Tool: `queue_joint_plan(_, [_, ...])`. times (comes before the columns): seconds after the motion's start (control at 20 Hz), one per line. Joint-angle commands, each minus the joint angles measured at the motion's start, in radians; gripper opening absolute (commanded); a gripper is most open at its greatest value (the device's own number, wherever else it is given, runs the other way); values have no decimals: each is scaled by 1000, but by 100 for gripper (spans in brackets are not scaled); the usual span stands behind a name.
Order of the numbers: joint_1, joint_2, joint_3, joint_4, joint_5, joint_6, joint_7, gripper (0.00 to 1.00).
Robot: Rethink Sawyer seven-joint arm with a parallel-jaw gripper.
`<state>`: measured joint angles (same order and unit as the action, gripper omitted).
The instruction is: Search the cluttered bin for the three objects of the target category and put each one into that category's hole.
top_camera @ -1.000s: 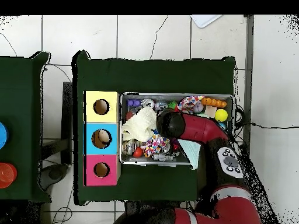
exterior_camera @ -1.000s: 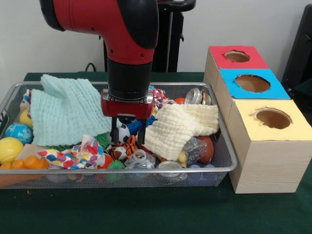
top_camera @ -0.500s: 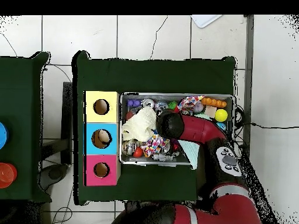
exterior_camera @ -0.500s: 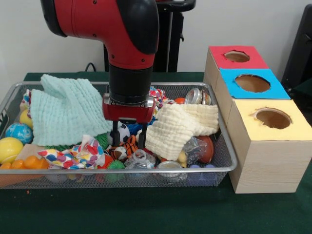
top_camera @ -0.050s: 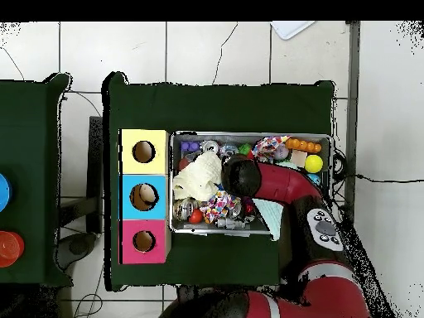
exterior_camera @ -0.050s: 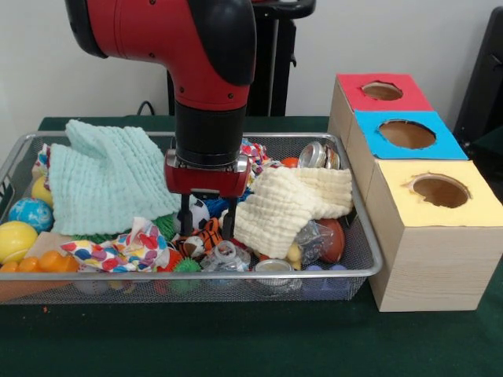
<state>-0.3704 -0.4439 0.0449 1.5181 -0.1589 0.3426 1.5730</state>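
Spreading under everything is the dark green cloth-covered desk (exterior_camera @ -0.050s: 236, 338), which carries a wire mesh bin (exterior_camera @ -0.050s: 346, 271) and, beside it, a row of three pale wooden boxes, each with a round hole in its top: yellow-topped box (exterior_camera @ -0.050s: 440, 192), blue-topped box (exterior_camera @ -0.050s: 406, 134) and red-topped box (exterior_camera @ -0.050s: 382, 91). The red and black arm (exterior_camera @ -0.050s: 206, 71) comes down into the middle of the bin. A mint green waffle cloth (exterior_camera @ -0.050s: 106, 177) covers the bin's left part, a cream waffle cloth (exterior_camera @ -0.050s: 287, 200) lies to the right. The pincer (exterior_camera @ -0.050s: 206, 222) stands with its two black fingers (exterior_camera @ -0.050s: 184, 214) apart, lowered among the clutter, straddling a small black-and-white ball (exterior_camera @ -0.050s: 200, 210) above an orange tiger-striped toy (exterior_camera @ -0.050s: 208, 234). Near the front rim sits a yellow ball (exterior_camera @ -0.050s: 14, 238).
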Motion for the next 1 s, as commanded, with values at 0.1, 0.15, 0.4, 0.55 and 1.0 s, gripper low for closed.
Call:
queue_joint_plan(0.1, [6,-30,34,-7,-11,70,75,100])
queue_joint_plan(0.15, [4,-25,37,-25,-6,82,71,100])
queue_joint_plan(0.4, [-10,-19,53,-34,5,84,72,100])
queue_joint_plan(0.55, [-27,-1,73,-21,11,42,84,100])
queue_joint_plan(1.0, [-47,-21,88,51,-2,-14,94,100])
